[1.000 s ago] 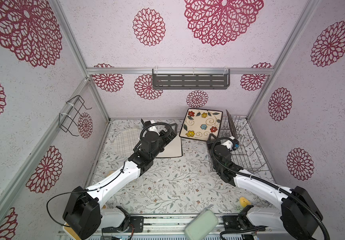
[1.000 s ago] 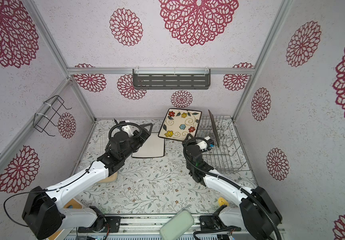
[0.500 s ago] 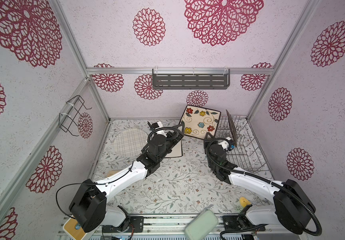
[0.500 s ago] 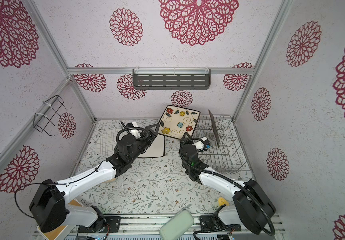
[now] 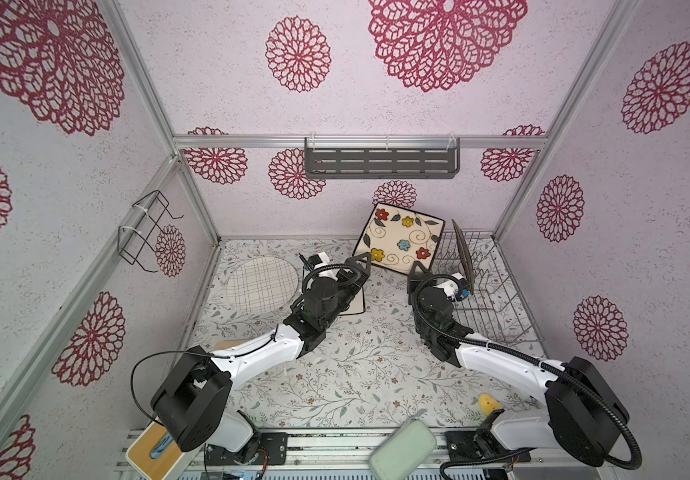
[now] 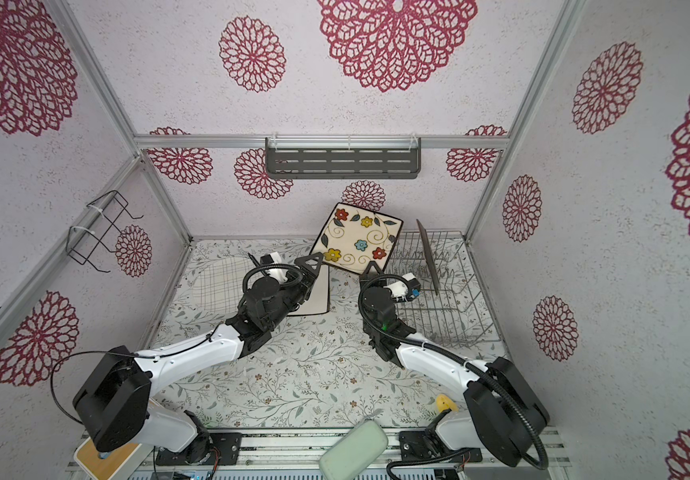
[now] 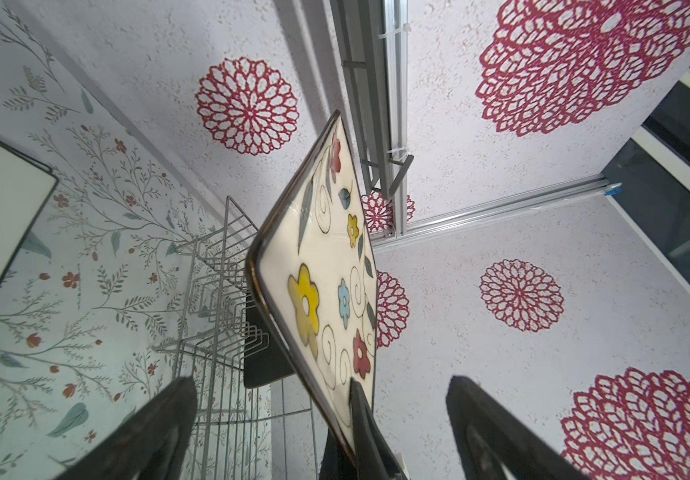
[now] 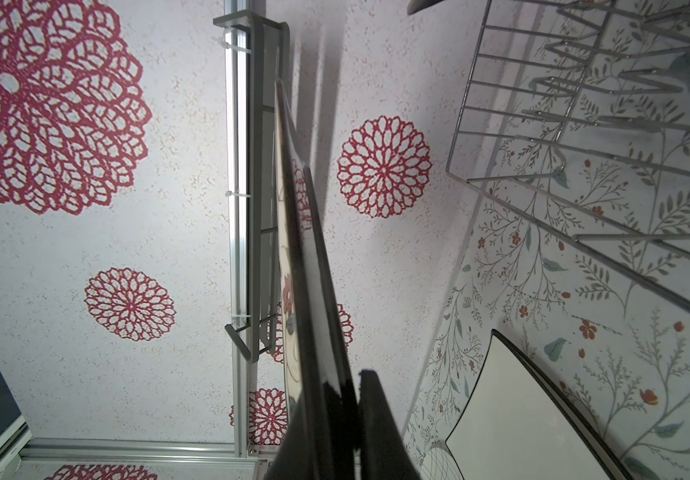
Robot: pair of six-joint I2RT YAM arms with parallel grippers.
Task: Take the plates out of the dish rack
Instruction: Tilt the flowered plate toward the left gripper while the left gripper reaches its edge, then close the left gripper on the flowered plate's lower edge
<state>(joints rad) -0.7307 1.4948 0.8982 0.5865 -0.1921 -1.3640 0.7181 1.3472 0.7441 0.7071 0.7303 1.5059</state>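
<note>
The cream floral plate (image 5: pixel 399 241) hangs tilted in the air left of the dish rack (image 5: pixel 489 299). My right gripper (image 5: pixel 417 268) is shut on its lower right corner; its wrist view shows the plate edge-on (image 8: pixel 293 208) in the jaws (image 8: pixel 351 399). My left gripper (image 5: pixel 358 270) is open at the plate's lower left corner. In the left wrist view the plate (image 7: pixel 326 270) reaches down between the open fingers (image 7: pixel 320 382) without touching them. A dark brown plate (image 5: pixel 462 253) stands upright in the rack. The round grid plate (image 5: pixel 260 284) and the white black-rimmed plate (image 5: pixel 356 301) lie flat on the table.
A dark grey slotted shelf (image 5: pixel 380 162) hangs on the back wall and a black wire holder (image 5: pixel 143 232) on the left wall. At the front edge are a pale green pad (image 5: pixel 401 453), a small yellow object (image 5: pixel 487 403) and a wooden box (image 5: pixel 152 453).
My right gripper still holds the floral plate in about the same place, beside the rack. My left gripper has swung right from over the white plate to the floral plate's corner, staying open.
</note>
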